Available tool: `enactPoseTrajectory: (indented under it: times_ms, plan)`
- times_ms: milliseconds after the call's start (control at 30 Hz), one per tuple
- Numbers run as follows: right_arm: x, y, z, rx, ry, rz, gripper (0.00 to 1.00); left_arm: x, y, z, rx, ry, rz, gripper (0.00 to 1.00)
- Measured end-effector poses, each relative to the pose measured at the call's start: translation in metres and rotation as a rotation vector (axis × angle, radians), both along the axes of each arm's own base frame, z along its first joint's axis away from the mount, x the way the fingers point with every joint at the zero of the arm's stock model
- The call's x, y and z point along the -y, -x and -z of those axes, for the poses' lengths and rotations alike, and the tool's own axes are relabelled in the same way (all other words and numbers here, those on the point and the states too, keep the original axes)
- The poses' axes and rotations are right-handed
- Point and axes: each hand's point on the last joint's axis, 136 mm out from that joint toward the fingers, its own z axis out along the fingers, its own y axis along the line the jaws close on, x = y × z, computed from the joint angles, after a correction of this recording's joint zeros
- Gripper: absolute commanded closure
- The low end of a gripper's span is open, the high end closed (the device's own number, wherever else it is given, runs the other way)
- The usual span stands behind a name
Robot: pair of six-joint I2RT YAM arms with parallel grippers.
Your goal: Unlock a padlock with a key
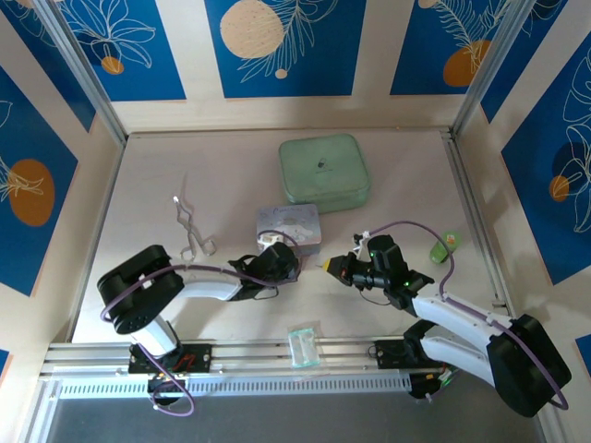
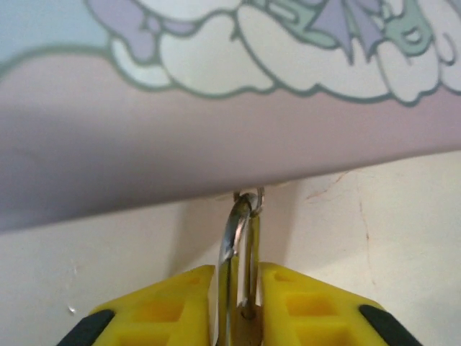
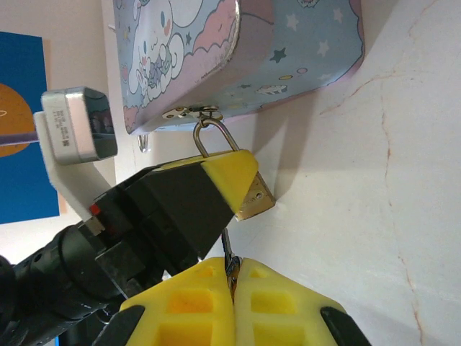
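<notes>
The padlock (image 3: 256, 199) is hanging from the small latch ring on the front edge of the cartoon-printed tin (image 3: 238, 50), which is sitting near the middle of the bench (image 1: 231, 175). Its thin silver shackle (image 3: 215, 137) is passing through that ring, and its brass body is resting low beside the tin's wall, just above the bench surface. The left gripper (image 2: 238, 295) is reaching in from the left. Its yellow jaws are pinching the padlock from both sides, with the shackle rising up between them toward the tin. The right gripper (image 3: 232, 288) is facing it from the opposite side with its jaws pressed almost together, pinching the key (image 3: 229, 254), a slim dark metal piece whose tip is pointing up at the underside of the brass body. I cannot tell whether the tip is sitting inside the keyhole. Behind the tin a pale green square container (image 1: 324, 170) is lying flat. A pair of metal tongs (image 1: 192, 231) is lying well to the left, a small green object (image 1: 445, 245) is sitting to the right, and a clear plastic piece (image 1: 303, 346) is resting at the near edge between the two arm bases
</notes>
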Motion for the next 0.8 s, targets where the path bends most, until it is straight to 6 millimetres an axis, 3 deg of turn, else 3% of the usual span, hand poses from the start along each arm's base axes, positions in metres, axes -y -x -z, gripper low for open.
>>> enactPoseTrajectory:
  times_ms: [167, 267, 400, 600, 800]
  plan:
    - [-0.003, 0.0, 0.004, -0.009, -0.001, -0.001, 1.0, -0.002, 0.001, -0.001, -0.002, 0.051, -0.034, 0.85]
    - [-0.004, 0.0, 0.006, -0.018, 0.0, -0.001, 1.0, -0.002, 0.001, -0.001, -0.003, 0.077, -0.048, 0.79]
    - [-0.004, -0.001, 0.006, -0.017, -0.003, -0.001, 1.0, -0.002, 0.003, 0.002, -0.011, 0.072, -0.048, 0.78]
    - [-0.003, -0.001, 0.007, -0.019, -0.001, 0.01, 1.0, 0.001, 0.005, 0.002, -0.012, 0.086, -0.055, 0.92]
    - [0.001, 0.002, 0.017, -0.064, -0.006, 0.046, 1.0, 0.002, 0.005, -0.001, -0.031, 0.164, -0.12, 0.97]
